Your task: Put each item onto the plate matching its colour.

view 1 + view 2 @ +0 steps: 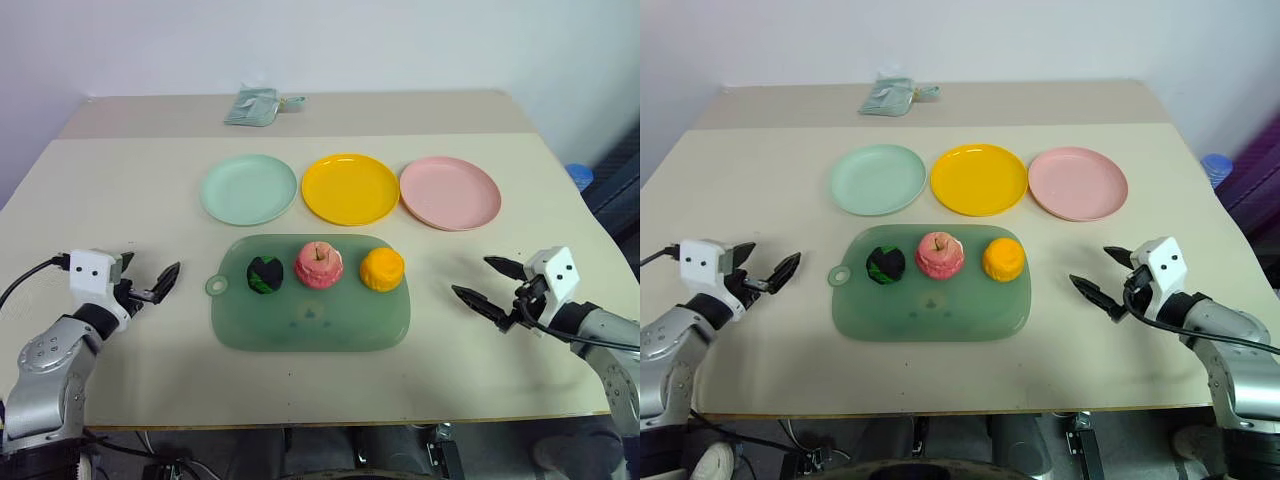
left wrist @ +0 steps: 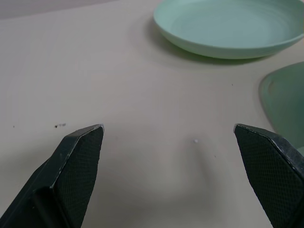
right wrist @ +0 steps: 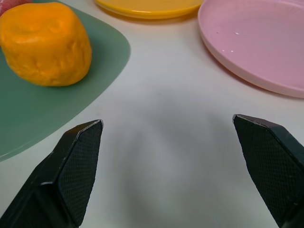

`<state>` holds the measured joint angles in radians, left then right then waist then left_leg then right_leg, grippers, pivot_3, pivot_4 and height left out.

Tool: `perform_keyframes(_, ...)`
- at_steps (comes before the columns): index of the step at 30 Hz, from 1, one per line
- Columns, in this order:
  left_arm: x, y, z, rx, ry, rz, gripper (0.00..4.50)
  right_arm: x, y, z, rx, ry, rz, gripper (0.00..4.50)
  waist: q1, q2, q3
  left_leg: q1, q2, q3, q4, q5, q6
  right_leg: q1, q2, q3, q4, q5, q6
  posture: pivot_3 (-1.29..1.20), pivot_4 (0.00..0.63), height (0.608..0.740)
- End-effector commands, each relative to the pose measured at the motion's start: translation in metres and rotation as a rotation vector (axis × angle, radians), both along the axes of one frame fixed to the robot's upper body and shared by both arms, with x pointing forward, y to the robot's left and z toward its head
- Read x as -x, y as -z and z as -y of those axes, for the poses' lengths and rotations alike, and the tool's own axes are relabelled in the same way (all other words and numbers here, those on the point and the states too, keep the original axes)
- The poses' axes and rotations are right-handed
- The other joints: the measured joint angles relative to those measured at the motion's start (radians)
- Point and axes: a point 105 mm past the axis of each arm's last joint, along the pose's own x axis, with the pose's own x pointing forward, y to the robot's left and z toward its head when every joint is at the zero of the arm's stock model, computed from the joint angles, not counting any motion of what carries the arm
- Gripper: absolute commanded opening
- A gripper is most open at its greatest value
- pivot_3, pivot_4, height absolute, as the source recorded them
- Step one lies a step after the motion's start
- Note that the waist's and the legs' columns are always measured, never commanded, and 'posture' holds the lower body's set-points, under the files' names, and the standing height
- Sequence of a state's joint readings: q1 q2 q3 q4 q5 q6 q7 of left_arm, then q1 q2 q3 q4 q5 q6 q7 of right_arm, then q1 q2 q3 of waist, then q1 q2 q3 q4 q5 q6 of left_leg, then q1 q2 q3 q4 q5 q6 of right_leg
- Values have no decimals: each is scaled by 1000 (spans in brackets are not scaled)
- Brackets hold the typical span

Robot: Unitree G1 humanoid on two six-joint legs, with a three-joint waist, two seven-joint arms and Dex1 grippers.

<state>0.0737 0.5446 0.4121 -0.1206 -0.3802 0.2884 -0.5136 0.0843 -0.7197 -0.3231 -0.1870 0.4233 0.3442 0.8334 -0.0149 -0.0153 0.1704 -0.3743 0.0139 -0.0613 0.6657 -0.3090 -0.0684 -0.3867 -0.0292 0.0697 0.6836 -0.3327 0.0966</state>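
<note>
— While both your arms hover over the tabletop [image 1: 120, 200], what do you see?

— Three toy fruits in a row on a translucent green mat [image 1: 310, 320], a rounded rectangle with a small ring tab at its left corner. The dark green-and-black lump [image 1: 265, 275] is on the left, the pink apple [image 1: 319, 265] with its short stem in the middle, and the orange-yellow fruit [image 1: 382, 269], dimpled and slightly blocky, on the right.

— And the plates?

— Beyond the mat, three smooth round plastic ones side by side: mint green plate [image 1: 248, 189], yellow plate [image 1: 350, 188], pink plate [image 1: 450, 192]. All are bare.

— Your tools?

— My left tool [image 1: 150, 281] is spread wide with nothing in it, left of the mat; its black fingers [image 2: 78, 161] have a fine cross-hatched texture. My right tool [image 1: 488, 282] is likewise released, right of the mat, near the orange-yellow fruit and the pink plate.

— Anything else?

— A crumpled pale green cloth [image 1: 255, 106] at the far edge.
</note>
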Motion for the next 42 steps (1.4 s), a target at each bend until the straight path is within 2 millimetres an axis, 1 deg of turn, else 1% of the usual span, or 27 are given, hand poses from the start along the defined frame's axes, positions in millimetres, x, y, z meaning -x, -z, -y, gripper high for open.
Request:
perform_keyframes(1,2,-1,-6,-17,-20,33,4474,-4,-11,-1,21,-17,35,4500,0,0,0,0,0,0,0,0,0,0,0,0,0,0,0,0,150,740)
perform_keyframes(5,2,8,-11,-12,-22,28,4474,-5,-12,-3,21,-20,41,4500,-1,0,0,0,0,0,0,0,0,0,0,0,0,0,0,0,150,740)
perform_keyframes(10,-2,10,-16,-13,-17,37,4474,-4,-11,-7,17,-14,48,4500,1,0,0,0,0,0,0,0,0,0,0,0,0,0,0,0,150,740)
perform_keyframes(13,-7,4,-13,-18,4,56,4474,-4,-13,-5,16,12,62,4500,2,0,0,0,0,0,0,0,0,0,0,0,0,0,0,0,150,740)
perform_keyframes(17,-14,-10,-12,-8,1,96,4474,-10,-9,-1,26,59,69,4500,0,0,0,0,0,0,0,0,0,0,0,0,0,0,0,0,150,740)
perform_keyframes(19,-17,-15,-11,10,9,110,4474,-13,-15,-2,21,82,100,4500,-2,0,0,0,0,0,0,0,0,0,0,0,0,0,0,0,150,740)
perform_keyframes(21,-25,-19,-9,33,15,121,4474,-15,-18,-2,11,115,127,4500,-2,0,0,0,0,0,0,0,0,0,0,0,0,0,0,0,150,740)
perform_keyframes(23,-31,-24,-6,60,19,131,4474,-14,-20,-4,17,129,144,4500,-1,0,0,0,0,0,0,0,0,0,0,0,0,0,0,0,150,740)
perform_keyframes(26,-40,-34,9,94,83,143,4474,-10,-28,-10,-8,132,170,4500,1,0,0,-1,0,0,0,0,0,-1,0,0,0,0,0,0,150,740)
perform_keyframes(29,-47,-38,24,97,124,138,4474,-4,-28,-14,-24,125,163,4500,1,0,0,-1,0,0,0,0,0,0,0,0,0,0,0,0,150,740)
perform_keyframes(32,-51,-49,41,125,203,147,4474,1,-31,-22,-54,96,154,4500,0,0,0,-1,0,0,0,0,0,0,0,0,0,0,0,0,150,740)
perform_keyframes(34,-51,-54,52,141,270,142,4474,4,-33,-28,-65,67,146,4500,0,0,0,-1,0,0,0,0,0,0,0,0,0,0,0,0,150,740)
perform_keyframes(38,-46,-61,81,170,440,99,4474,21,-38,-53,-113,-85,71,4500,-2,0,0,0,0,0,0,0,0,0,1,0,0,0,0,0,150,740)
perform_keyframes(40,-43,-64,91,172,503,80,4474,27,-39,-62,-110,-125,54,4500,-3,0,0,-1,0,0,0,0,0,0,1,0,0,0,0,0,150,740)
perform_keyframes(42,-41,-66,97,171,543,69,4474,28,-40,-66,-108,-142,46,4500,-2,0,0,-1,0,0,0,0,0,0,1,0,0,0,0,0,150,740)
